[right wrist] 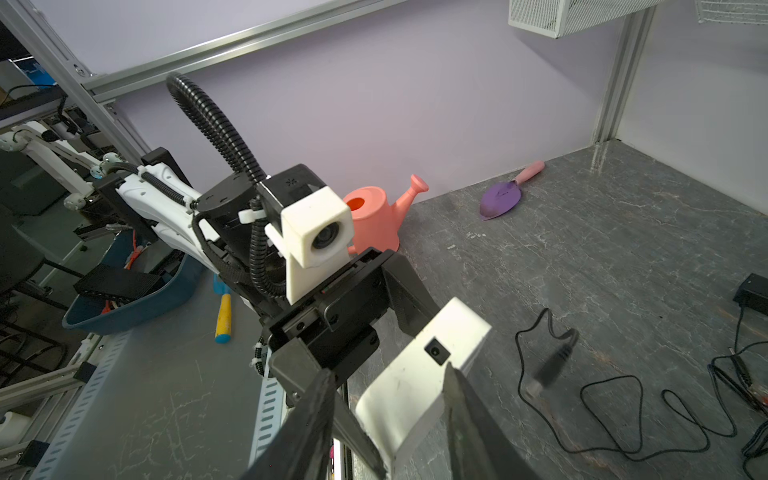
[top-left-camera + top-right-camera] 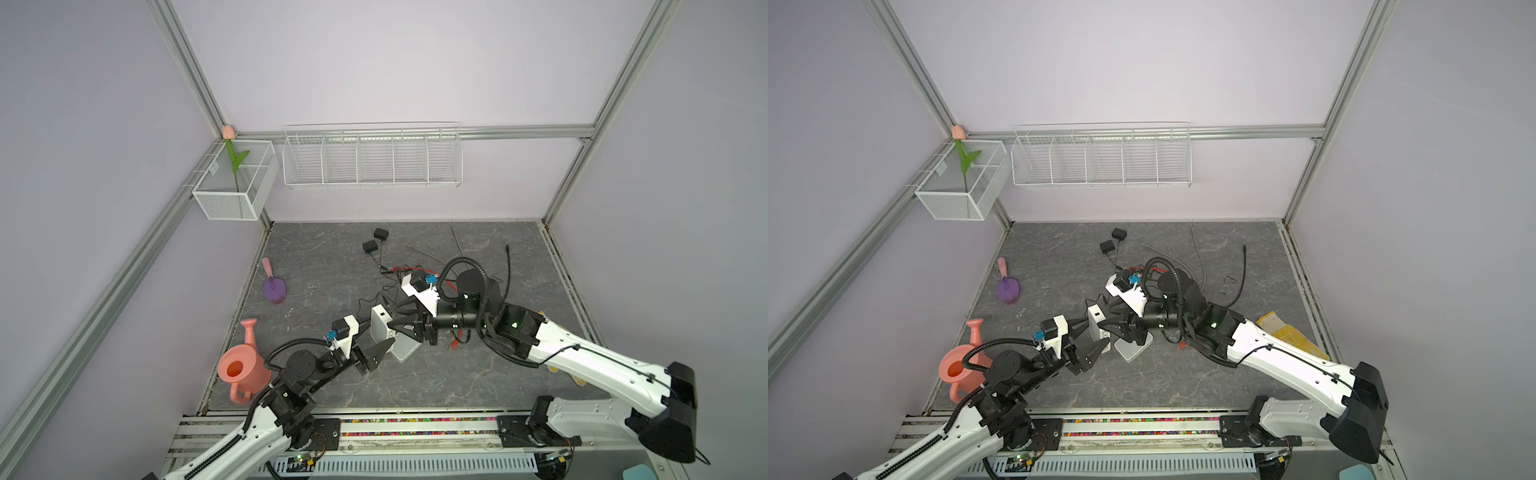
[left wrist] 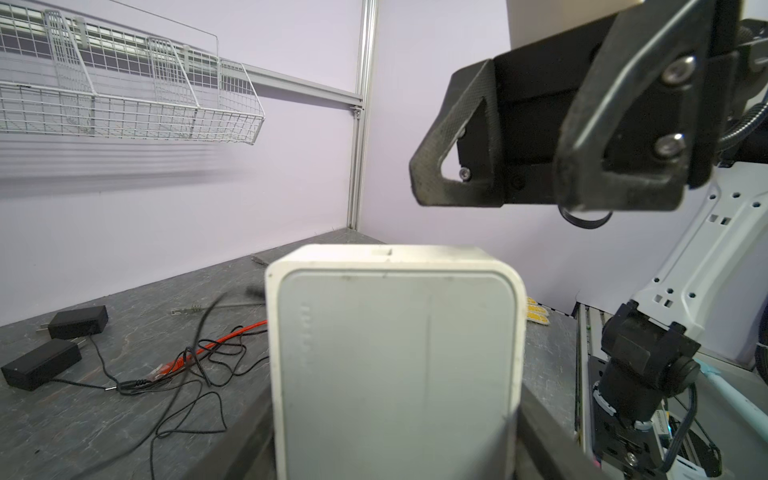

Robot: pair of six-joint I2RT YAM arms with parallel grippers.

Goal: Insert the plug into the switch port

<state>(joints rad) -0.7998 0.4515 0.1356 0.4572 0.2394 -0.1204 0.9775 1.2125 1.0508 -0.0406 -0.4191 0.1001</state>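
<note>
Plug point(image 1: 552, 361) looks blurred, just beside white switch point(image 1: 419, 395), outside its round port point(image 1: 436, 352); left gripper point(image 2: 378, 334) grasps the switch, right gripper point(image 1: 390, 370) is released, holding nothing

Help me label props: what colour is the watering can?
Watering can: salmon pink, clearest in the right wrist view.

Left arm point(image 2: 232, 440) reaches in low from the front left; left gripper point(image 2: 380, 332) clamped across the switch point(image 3: 395, 353); right arm point(image 2: 582, 353) stretched toward centre, wrist level; right gripper point(image 2: 392, 318) jaws parted, tips facing the left gripper.
</note>
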